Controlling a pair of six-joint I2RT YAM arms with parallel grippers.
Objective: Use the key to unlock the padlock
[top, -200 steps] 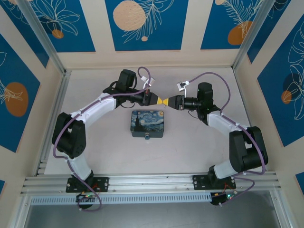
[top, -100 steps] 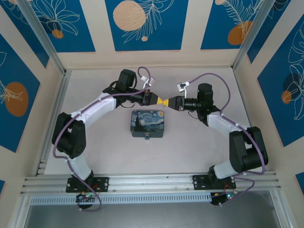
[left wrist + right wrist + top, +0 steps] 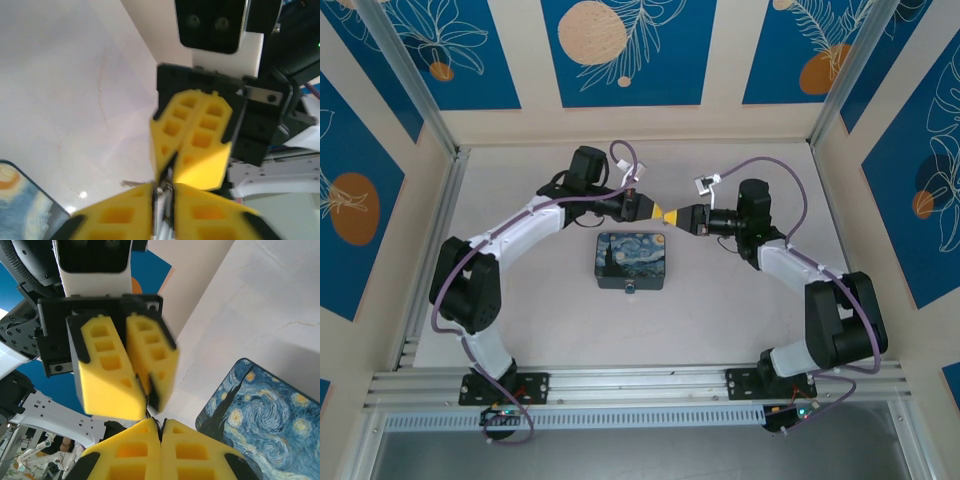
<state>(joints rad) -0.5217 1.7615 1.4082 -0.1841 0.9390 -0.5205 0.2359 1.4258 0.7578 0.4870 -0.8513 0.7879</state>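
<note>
My left gripper [image 3: 660,212] and right gripper [image 3: 679,216] meet tip to tip in the air above the table, just behind the painted tin. The right gripper's yellow fingers are pressed together; the left one's are slightly open and opening. In the left wrist view a thin metal piece, the key [image 3: 167,187], sits between my left gripper's [image 3: 167,200] fingers and reaches into the tips of the right one, with a pale sliver sticking out sideways. My right gripper [image 3: 161,427] shows only a dark hairline between its fingers. A tiny blue-grey padlock [image 3: 630,289] lies at the tin's near edge.
The rectangular blue-and-yellow painted tin [image 3: 631,259] lies flat mid-table, directly below and in front of the joined grippers; its corner shows in the wrist views [image 3: 265,410]. Cables loop over both wrists. Walls close the table on three sides.
The meeting point of the two grippers has shifted slightly to the right, and the right wrist has drawn back a little. The right gripper has closed and the left has begun to open, still tip to tip.
</note>
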